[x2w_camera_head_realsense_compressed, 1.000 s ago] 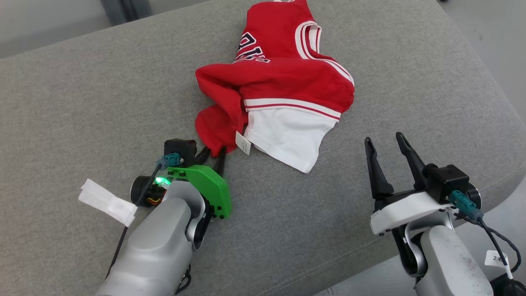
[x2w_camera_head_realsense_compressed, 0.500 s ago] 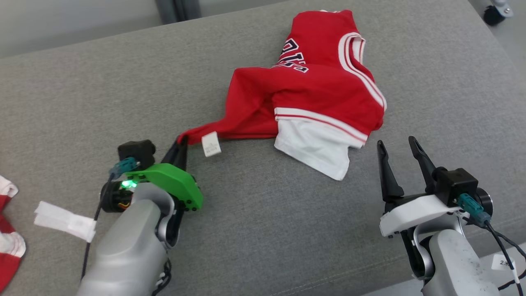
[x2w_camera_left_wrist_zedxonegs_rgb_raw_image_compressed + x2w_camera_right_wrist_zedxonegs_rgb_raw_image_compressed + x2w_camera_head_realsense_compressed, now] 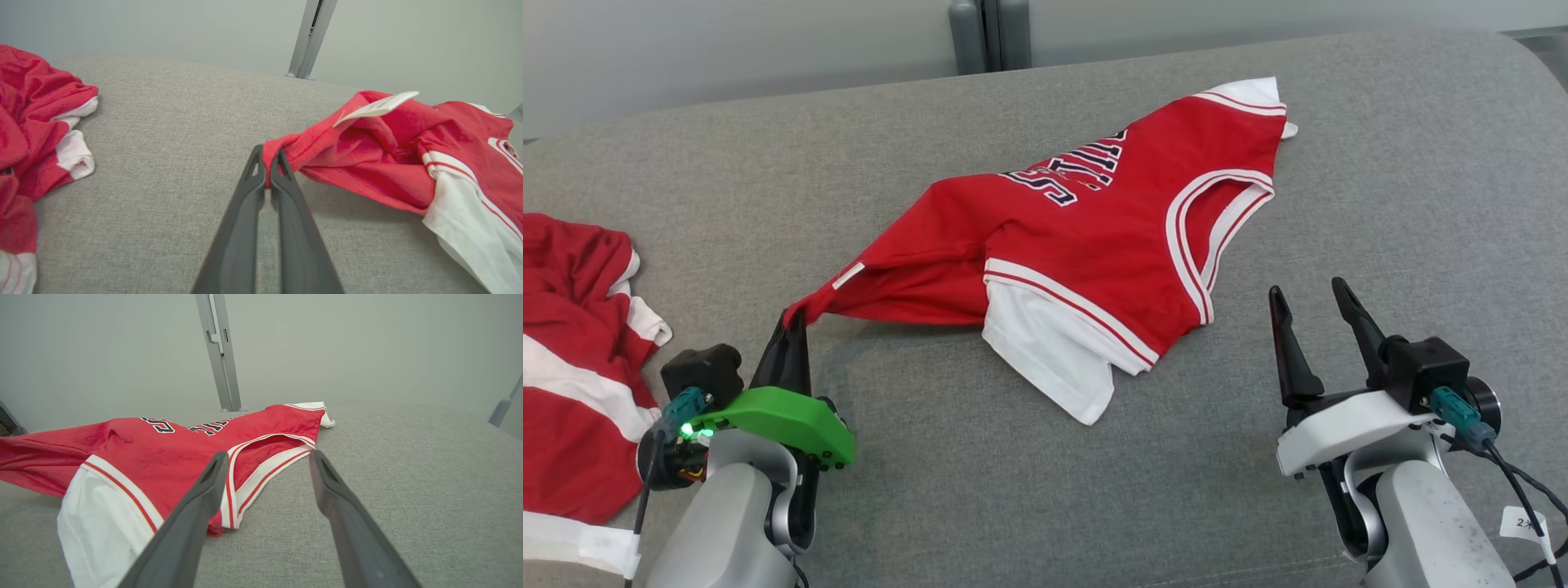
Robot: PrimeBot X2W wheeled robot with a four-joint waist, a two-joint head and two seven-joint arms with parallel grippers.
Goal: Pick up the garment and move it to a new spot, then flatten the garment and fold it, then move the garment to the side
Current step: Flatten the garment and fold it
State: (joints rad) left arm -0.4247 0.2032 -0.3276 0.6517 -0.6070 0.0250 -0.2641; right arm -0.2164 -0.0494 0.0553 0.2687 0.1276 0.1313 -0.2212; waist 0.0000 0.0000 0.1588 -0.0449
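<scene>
jersey (image 3: 1094,237): red, white trim, dark chest lettering, white lining showing at the hem. Lies mid cushion (image 3: 1029,490), 1 corner stretched taut. left gripper (image 3: 791,320) pinched tight on that corner. right gripper (image 3: 1307,290) spread wide, holding nothing, near the armhole, not touching.

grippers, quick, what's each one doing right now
left gripper: shut on a corner of the jersey
right gripper: open, holding nothing
</scene>
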